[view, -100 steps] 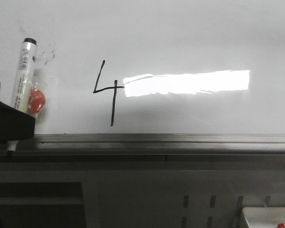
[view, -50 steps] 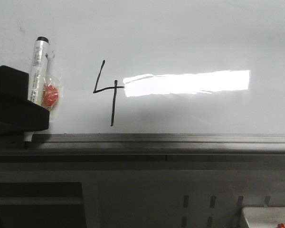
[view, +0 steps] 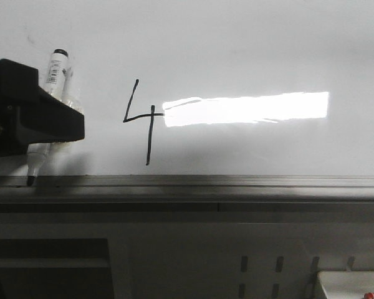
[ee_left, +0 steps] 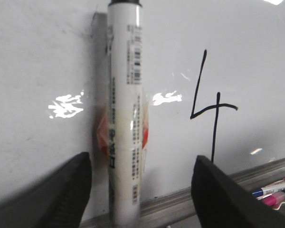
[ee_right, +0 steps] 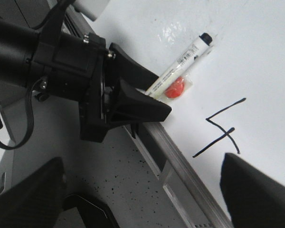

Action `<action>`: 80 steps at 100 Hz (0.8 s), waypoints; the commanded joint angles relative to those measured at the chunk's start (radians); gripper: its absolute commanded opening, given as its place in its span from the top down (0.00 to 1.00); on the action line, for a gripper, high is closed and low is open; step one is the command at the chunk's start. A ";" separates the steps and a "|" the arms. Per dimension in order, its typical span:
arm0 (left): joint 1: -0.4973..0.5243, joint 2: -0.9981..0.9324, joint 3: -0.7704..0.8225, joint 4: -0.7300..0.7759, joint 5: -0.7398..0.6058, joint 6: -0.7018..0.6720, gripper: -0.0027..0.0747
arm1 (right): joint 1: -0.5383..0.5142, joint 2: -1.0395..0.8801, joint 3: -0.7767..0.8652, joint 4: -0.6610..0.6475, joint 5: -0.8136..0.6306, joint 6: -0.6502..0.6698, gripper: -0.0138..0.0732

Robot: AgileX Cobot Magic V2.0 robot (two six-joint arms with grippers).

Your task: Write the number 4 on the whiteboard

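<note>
The number 4 (view: 140,121) is drawn in thin black on the whiteboard (view: 237,50), just above its grey rail (view: 237,182). It also shows in the left wrist view (ee_left: 211,107) and the right wrist view (ee_right: 223,130). A white marker (view: 55,71) with a red wrapped lollipop behind it stands upright against the board, left of the 4, its black tip on the rail. My left gripper (ee_left: 141,159) is open, its fingers wide on either side of the marker (ee_left: 126,118) and not touching it. My right gripper (ee_right: 142,161) is open and empty, back from the board.
Below the rail is a grey speckled ledge (ee_right: 128,180). Blue and pink pens (ee_left: 275,192) lie below the rail at the right. A white tray corner (view: 352,283) shows at the lower right. Bright glare (view: 246,109) lies right of the 4.
My left gripper has moved right and up, carrying the marker along the board. The marker's tip now sits on the rail, and the gripper body now hides the red lollipop.
</note>
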 commanded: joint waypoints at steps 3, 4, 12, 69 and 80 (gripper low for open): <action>0.002 -0.047 -0.023 -0.001 -0.054 -0.010 0.39 | -0.003 -0.050 -0.027 -0.013 -0.046 0.000 0.30; 0.002 -0.056 -0.023 0.001 -0.054 -0.010 0.40 | -0.003 -0.052 -0.026 -0.013 -0.046 0.000 0.34; 0.002 -0.127 -0.023 0.039 -0.051 -0.010 0.56 | -0.003 -0.098 -0.003 -0.013 -0.046 0.000 0.62; -0.046 -0.800 0.270 0.404 -0.058 -0.010 0.99 | -0.003 -0.771 0.688 -0.070 -0.524 0.004 0.91; -0.046 -0.885 0.322 0.404 -0.058 -0.010 0.99 | -0.003 -0.915 0.818 -0.070 -0.546 0.004 0.91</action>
